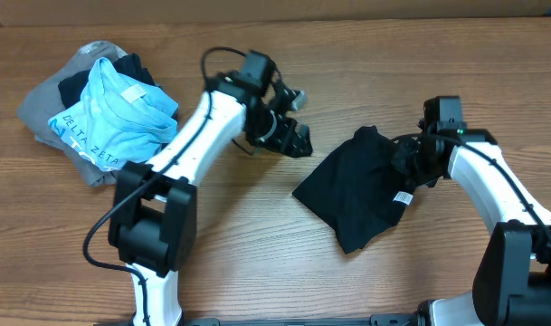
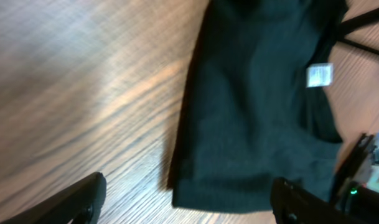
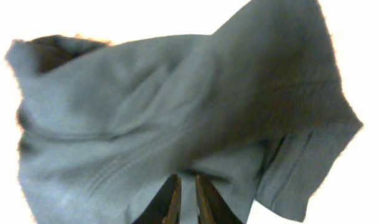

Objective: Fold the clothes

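The black shirt (image 1: 361,186) lies bunched on the wooden table right of centre, its small white tag (image 1: 403,197) facing up. My right gripper (image 1: 413,161) sits at the shirt's right edge, just opening, with no fabric held. In the right wrist view the shirt (image 3: 177,106) fills the frame and no cloth is pinched between the narrow fingers of the gripper (image 3: 188,186). My left gripper (image 1: 293,136) hovers just left of the shirt, open. In the left wrist view its fingertips (image 2: 71,205) stand wide apart over the table, with the shirt's edge (image 2: 257,106) and the tag (image 2: 319,74) ahead.
At the back left of the table (image 1: 257,235) lies a pile with a light blue "DELTA ZETA" shirt (image 1: 117,122) on a grey garment (image 1: 44,109). The right arm's base (image 1: 515,263) stands at the lower right, the left arm's base (image 1: 206,320) at the lower left.
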